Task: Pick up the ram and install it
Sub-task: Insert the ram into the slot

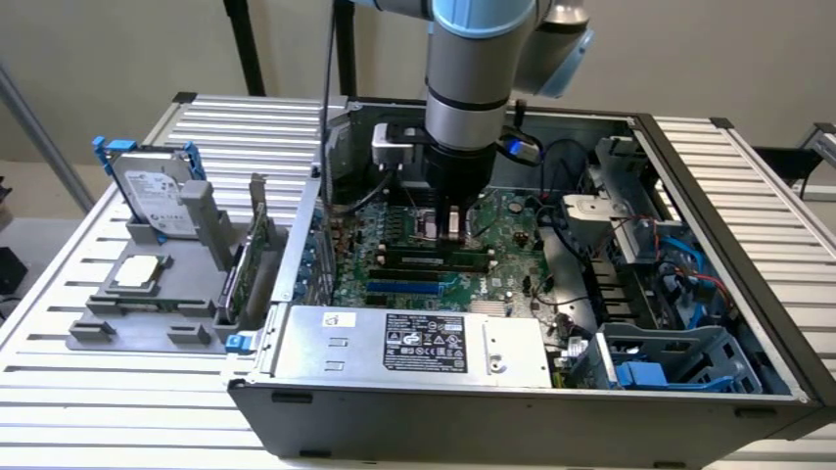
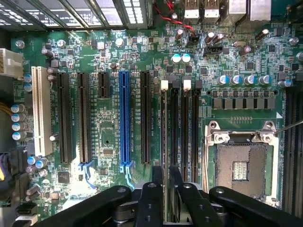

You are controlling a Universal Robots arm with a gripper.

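Nearest the exterior camera is the one power supply (image 1: pixel 405 343), with one open PC case (image 1: pixel 731 392) on the slatted tabletop (image 1: pixel 78 392). Mid-board, the ram (image 1: pixel 432 259) stands upright in a memory slot. One gripper (image 1: pixel 451 230) hangs right over it, its two fingers (image 2: pixel 156 189) nearly closed around the thin edge-on stick.

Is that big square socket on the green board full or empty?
Empty: the socket shows its bare contacts, with no chip inside.
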